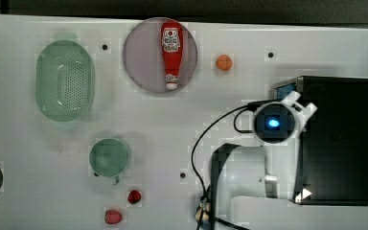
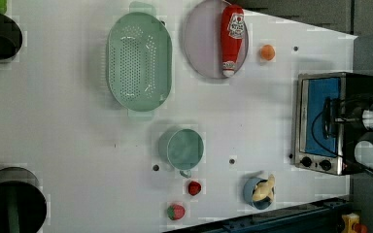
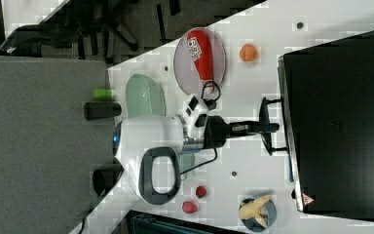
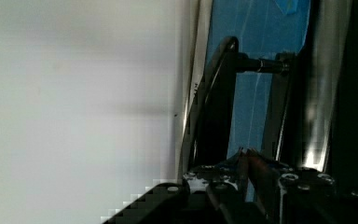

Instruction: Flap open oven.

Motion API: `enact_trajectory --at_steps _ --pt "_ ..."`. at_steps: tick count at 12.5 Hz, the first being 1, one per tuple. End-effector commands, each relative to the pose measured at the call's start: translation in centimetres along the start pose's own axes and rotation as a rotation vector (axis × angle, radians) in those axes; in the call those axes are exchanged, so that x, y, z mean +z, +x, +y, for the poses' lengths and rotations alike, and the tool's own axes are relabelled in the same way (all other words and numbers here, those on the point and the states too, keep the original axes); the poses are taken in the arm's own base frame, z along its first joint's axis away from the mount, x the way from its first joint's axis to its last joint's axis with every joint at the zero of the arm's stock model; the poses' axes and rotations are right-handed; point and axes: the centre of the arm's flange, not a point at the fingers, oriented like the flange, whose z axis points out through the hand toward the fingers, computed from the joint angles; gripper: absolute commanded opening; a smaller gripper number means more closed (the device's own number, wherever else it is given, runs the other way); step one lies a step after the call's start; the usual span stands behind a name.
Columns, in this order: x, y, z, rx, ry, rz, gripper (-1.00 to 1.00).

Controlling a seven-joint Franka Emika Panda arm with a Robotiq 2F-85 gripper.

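Note:
The oven (image 1: 338,139) is a black box with a silver front frame at the top view's right. Its blue-tinted glass door (image 2: 318,121) looks closed against the frame, with black knobs beside it. A dark handle bar (image 3: 263,126) stands off the door on two posts. My gripper (image 3: 270,127) points down from the white arm (image 3: 151,141) and is shut with its fingertips between that bar and the door. In the wrist view the handle bar (image 4: 219,102) runs in front of the blue glass (image 4: 261,42) down to the gripper (image 4: 244,161). From above, the wrist (image 1: 274,122) hides the fingers.
A ketchup bottle (image 1: 171,52) lies on a round plate (image 1: 141,57). Further along the top view's left are a green colander (image 1: 65,79) and a green cup (image 1: 109,157). An orange ball (image 1: 224,62), two red berries (image 1: 134,196) and a blue bowl (image 2: 260,190) also sit on the white table.

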Motion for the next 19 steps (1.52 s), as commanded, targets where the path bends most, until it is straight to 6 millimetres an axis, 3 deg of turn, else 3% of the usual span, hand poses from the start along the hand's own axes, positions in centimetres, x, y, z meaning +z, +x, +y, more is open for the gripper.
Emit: enact_trajectory --at_steps 1,6,10,14,16,19 --pt "0.5 1.4 -7.1 0.051 -0.068 -0.031 -0.65" --pt "3.7 2.4 -16.1 0.050 -0.244 -0.047 -0.65" --pt "7.5 2.5 -21.8 0.125 -0.414 -0.012 -0.65" --pt "11.5 2.5 -25.6 0.091 -0.520 0.009 -0.65" --pt "12.7 2.8 -27.0 0.053 -0.534 0.013 -0.65" --pt "12.7 3.2 -27.6 0.043 -0.557 0.014 -0.65"
